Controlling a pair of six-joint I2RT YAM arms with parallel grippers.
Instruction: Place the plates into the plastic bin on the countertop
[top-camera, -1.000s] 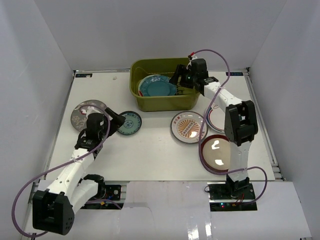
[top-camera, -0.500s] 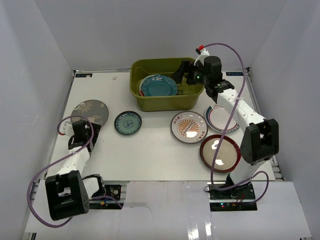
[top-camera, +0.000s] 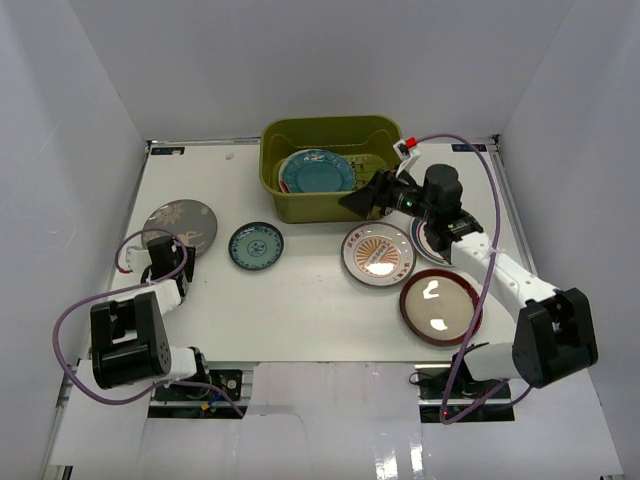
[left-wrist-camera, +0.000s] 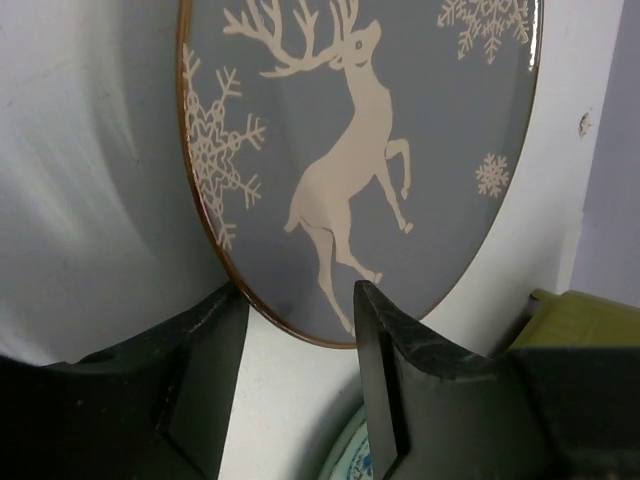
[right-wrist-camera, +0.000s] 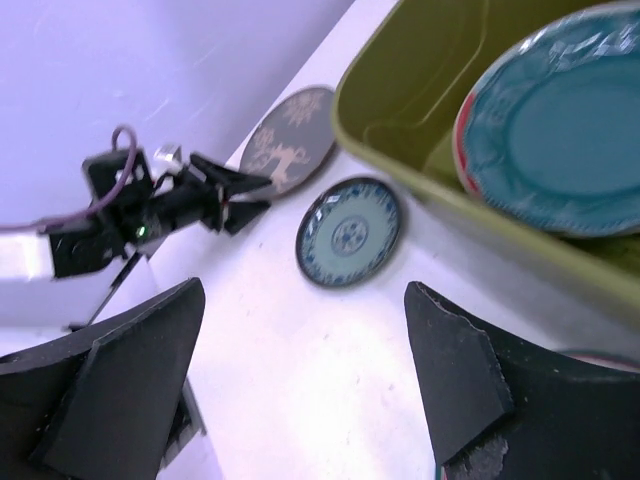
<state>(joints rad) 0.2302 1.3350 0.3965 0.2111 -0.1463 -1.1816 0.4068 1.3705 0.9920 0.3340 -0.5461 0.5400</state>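
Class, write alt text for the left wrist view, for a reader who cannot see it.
A grey plate with a white deer and snowflakes lies on a white table, its near rim inside the open left gripper. Green bin at right.

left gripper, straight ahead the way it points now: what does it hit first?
The grey deer plate: its near rim sits in line with the gap between the open jaws of the left gripper. Whether they touch is unclear.
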